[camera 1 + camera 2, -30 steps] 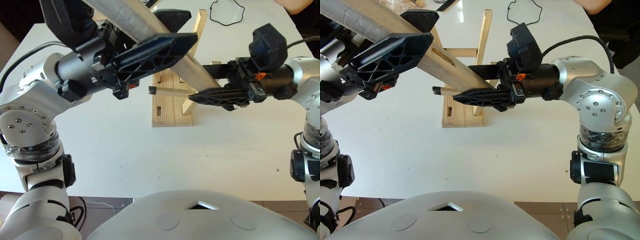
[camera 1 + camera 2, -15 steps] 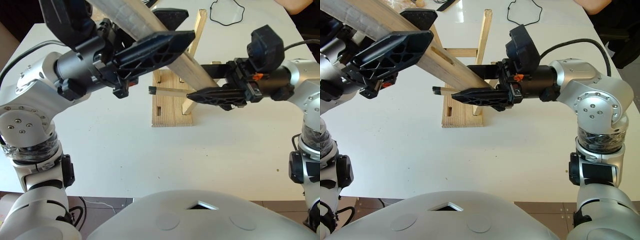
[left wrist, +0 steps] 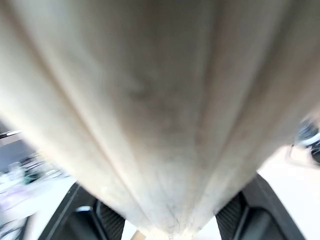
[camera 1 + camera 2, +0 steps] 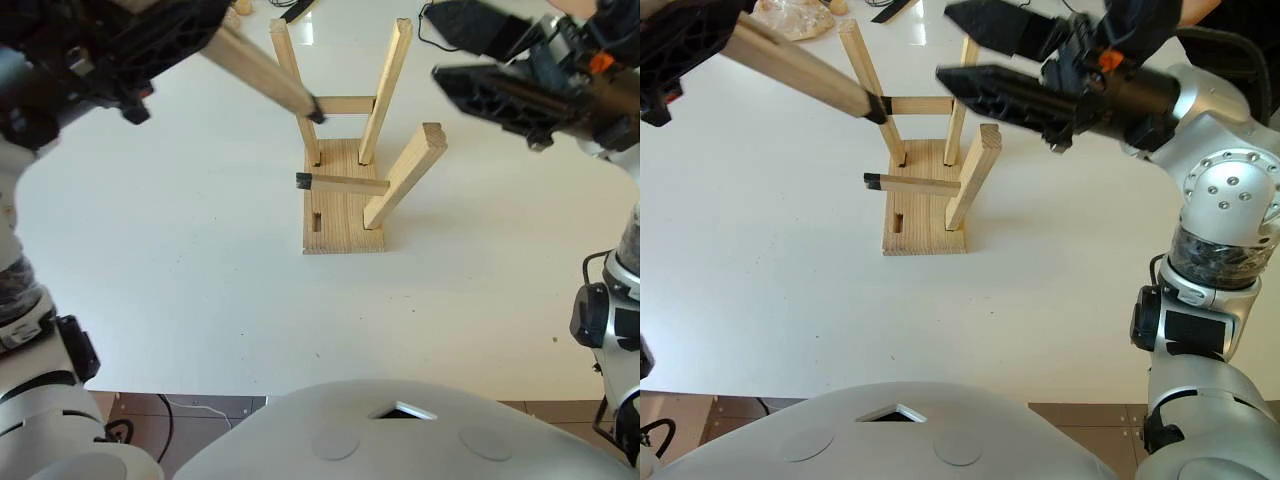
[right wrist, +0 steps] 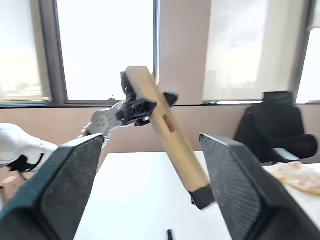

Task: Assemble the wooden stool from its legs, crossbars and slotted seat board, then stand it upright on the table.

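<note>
- Left eye view: my left gripper [image 4: 170, 40] is high at the far left. Its fingers are clamped on the held leg [image 4: 265, 72], which slants down to the right.
- The held leg's black-capped end sits by the upper crossbar [image 4: 345, 104]. I cannot tell whether they touch.
- The seat board [image 4: 345, 228] lies flat mid-table on the white table [image 4: 200, 290], with three legs standing in its slots.
- The left back leg [image 4: 293, 85] and right back leg [image 4: 387, 85] are joined by the upper crossbar.
- The third leg [image 4: 405, 175] stands at the near right corner and tilts outward.
- The lower crossbar [image 4: 342, 183] runs left from the third leg, and its black tip is free in the air.
- My right gripper [image 4: 440, 45] is high at the far right, fingers spread with nothing between them, well apart from the stool parts.
- Right eye view: same layout. A pale crumpled bag [image 4: 790, 15] lies at the table's far edge.
- Left wrist view: the held leg's pale grain is close against the lens, with my black fingers [image 3: 107, 220] on either side of it.
- Right wrist view: my two pads [image 5: 70, 185] stand wide apart. Between them, farther off, the left gripper holds the slotted leg aloft over the table.
</note>
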Robot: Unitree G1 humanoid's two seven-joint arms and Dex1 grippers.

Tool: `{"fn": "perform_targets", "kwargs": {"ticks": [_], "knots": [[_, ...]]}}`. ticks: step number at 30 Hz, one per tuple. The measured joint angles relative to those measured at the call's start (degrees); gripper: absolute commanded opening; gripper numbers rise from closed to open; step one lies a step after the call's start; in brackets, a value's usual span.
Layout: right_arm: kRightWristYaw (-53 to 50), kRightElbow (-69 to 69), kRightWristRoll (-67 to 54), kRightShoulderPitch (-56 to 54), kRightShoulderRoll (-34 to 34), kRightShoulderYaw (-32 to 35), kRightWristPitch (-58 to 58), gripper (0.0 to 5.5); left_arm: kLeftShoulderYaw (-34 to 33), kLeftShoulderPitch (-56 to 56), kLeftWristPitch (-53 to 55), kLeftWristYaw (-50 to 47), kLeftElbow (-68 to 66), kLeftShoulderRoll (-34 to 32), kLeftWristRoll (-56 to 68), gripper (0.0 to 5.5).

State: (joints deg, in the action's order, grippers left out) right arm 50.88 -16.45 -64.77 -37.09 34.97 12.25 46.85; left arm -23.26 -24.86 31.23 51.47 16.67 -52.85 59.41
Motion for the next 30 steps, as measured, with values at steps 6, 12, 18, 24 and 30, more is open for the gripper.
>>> {"fn": "perform_targets", "kwargs": {"ticks": [6,12,18,24,30], "knots": [[-3.2,3.1,2.3,-0.2,0.4,3.3,-3.0,3.53,1.5,6.7,-7.8,7.1,-3.9,0.6,-10.5,2.05],[-3.0,8.4,10.5,-0.3,-1.5,-1.2,-7.1,3.53,13.5,10.7,-15.7,9.1,-9.1,9.5,-22.3,2.05],[-1.4,11.3,13.5,-0.2,-2.0,-1.8,-8.6,3.53,16.8,11.8,-17.6,9.9,-10.5,13.7,-25.0,2.05],[-1.0,12.5,15.0,0.5,-2.6,-1.8,-8.7,3.53,16.9,14.6,-16.2,9.7,-5.3,15.3,-23.3,2.05],[-0.1,14.3,17.6,0.4,-3.3,-3.2,-9.2,3.53,17.6,18.2,-15.1,9.4,-2.5,16.9,-22.2,2.05]]}}
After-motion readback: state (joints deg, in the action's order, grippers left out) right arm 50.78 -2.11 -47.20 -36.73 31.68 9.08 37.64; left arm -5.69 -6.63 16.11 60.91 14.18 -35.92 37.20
